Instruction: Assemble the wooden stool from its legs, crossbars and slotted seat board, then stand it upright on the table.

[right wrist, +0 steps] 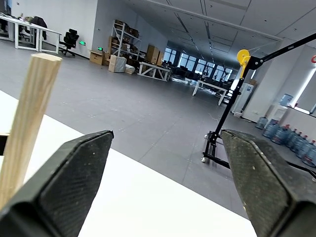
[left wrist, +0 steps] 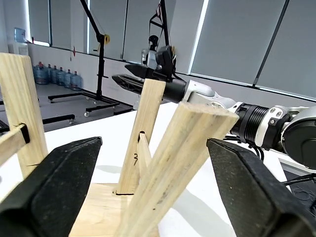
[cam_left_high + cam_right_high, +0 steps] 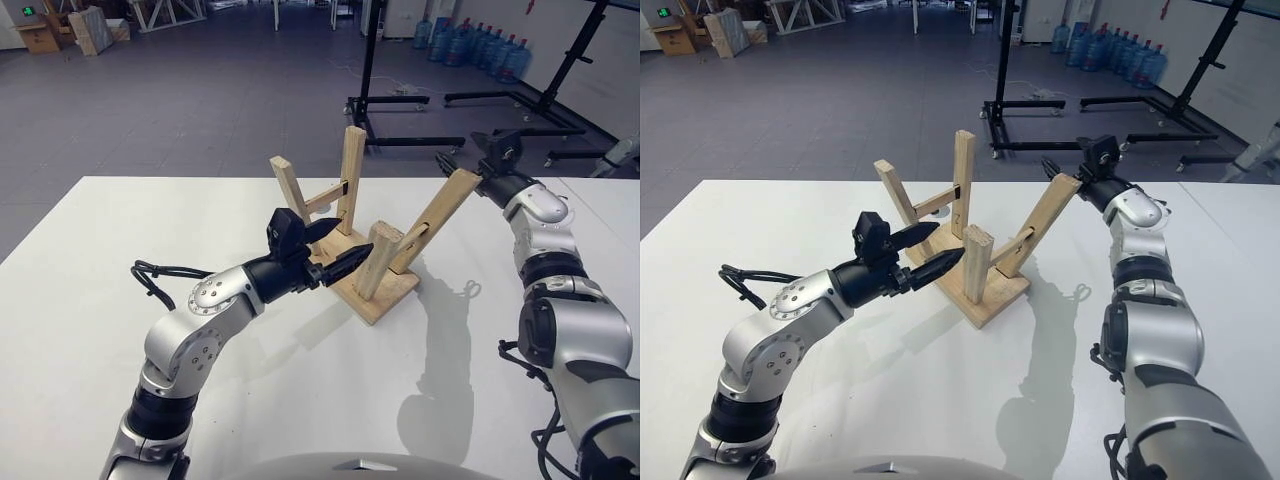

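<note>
Eye views: the pale wooden stool [image 3: 385, 295] sits inverted on the white desk [image 3: 90, 230], legs slanting upward.

Left wrist view: the left pincer [image 2: 154, 143] gapes wide and empty, with the nearest leg [image 2: 173, 168] rising between its fingers.

Right wrist view: the right pincer [image 1: 168, 133] is open and empty, and the far right leg [image 1: 27, 118] stands just outside one finger.

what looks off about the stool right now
The stool is upside down: its seat board lies flat on the table with the legs pointing up. The legs splay unevenly; the right-hand leg leans far outward, toward the right gripper, while the far leg stands nearly upright.
</note>
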You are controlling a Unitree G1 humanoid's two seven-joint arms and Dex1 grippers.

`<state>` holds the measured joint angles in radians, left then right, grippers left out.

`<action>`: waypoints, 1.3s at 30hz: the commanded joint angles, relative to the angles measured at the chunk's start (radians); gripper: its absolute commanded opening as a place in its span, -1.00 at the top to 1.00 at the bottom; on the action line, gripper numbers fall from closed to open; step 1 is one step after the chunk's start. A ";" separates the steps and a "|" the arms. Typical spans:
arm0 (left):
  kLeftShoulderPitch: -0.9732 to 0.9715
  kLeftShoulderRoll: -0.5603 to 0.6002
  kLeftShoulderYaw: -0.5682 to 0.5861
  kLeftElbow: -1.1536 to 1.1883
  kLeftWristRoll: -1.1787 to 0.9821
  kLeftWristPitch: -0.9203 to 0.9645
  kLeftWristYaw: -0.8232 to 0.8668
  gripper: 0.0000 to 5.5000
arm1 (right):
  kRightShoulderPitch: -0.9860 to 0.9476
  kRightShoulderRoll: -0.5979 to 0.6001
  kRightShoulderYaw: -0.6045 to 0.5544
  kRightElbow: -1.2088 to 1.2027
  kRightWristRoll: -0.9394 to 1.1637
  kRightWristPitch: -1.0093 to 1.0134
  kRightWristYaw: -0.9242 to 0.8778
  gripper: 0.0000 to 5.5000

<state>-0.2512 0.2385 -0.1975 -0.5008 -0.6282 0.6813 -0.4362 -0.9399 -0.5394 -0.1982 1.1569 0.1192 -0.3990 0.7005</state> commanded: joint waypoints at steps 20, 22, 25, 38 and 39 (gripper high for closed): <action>-0.067 -0.041 -0.049 0.128 0.109 -0.053 -0.065 -0.41 | 0.217 0.119 0.136 -0.495 0.008 0.015 0.002 -0.46; -0.062 -0.041 -0.054 0.135 0.119 -0.055 -0.066 -0.41 | 0.242 0.135 0.151 -0.582 0.021 0.055 -0.004 -0.46; -0.064 -0.048 -0.056 0.140 0.129 -0.057 -0.061 -0.41 | 0.287 0.143 0.195 -0.694 0.021 0.109 0.000 -0.46; -0.079 -0.050 -0.006 0.121 0.124 -0.057 -0.051 -0.41 | 0.479 0.083 0.269 -0.848 0.023 0.222 0.013 -0.46; -0.081 -0.050 -0.005 0.122 0.124 -0.057 -0.051 -0.41 | 0.482 0.085 0.275 -0.863 0.025 0.230 0.008 -0.46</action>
<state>-0.2676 0.2278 -0.3138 -0.4546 -0.5937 0.6648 -0.6514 -0.5653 -0.5588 -0.1120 0.3913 0.1764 -0.1484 0.5655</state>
